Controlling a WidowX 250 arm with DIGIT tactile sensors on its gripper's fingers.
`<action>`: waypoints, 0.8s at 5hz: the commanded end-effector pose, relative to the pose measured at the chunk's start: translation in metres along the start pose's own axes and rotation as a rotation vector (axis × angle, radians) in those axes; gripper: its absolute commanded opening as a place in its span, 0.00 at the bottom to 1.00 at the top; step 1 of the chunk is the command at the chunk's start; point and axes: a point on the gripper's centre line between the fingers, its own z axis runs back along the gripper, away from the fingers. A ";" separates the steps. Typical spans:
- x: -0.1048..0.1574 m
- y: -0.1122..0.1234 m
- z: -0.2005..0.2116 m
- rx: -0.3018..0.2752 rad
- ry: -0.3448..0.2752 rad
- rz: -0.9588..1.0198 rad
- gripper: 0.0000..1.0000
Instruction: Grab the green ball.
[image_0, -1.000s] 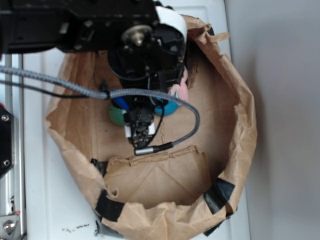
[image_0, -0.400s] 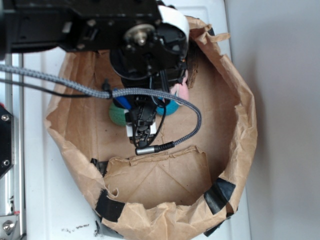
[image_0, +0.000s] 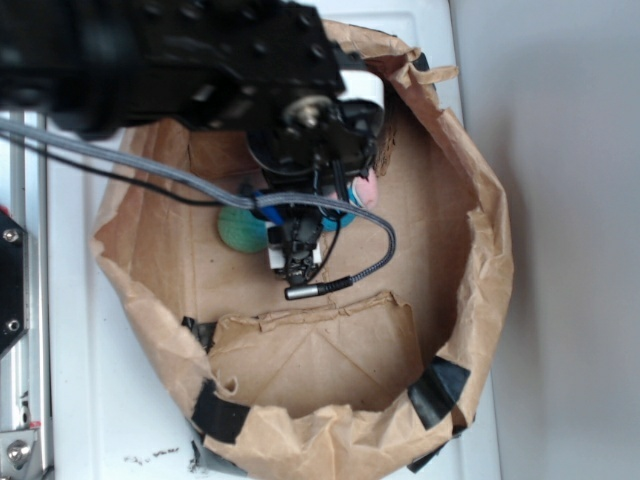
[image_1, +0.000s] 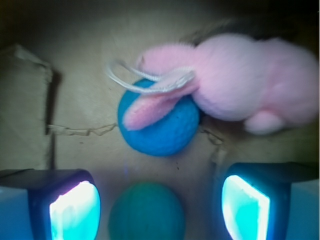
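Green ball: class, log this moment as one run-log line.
tool: open, fingers either side of green ball | grasp: not yet | blue ball: beyond, under pink plush toy | site: paper bag

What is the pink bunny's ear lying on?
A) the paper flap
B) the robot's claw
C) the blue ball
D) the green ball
C: in the wrist view the pink plush bunny's ear drapes over the top of the blue ball, while the green ball sits lower down, between the open gripper's fingers.
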 end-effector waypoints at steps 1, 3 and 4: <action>0.005 0.010 -0.011 0.056 -0.061 -0.034 1.00; -0.013 0.018 -0.012 0.070 -0.051 -0.092 1.00; -0.015 0.021 -0.002 0.059 -0.028 -0.110 1.00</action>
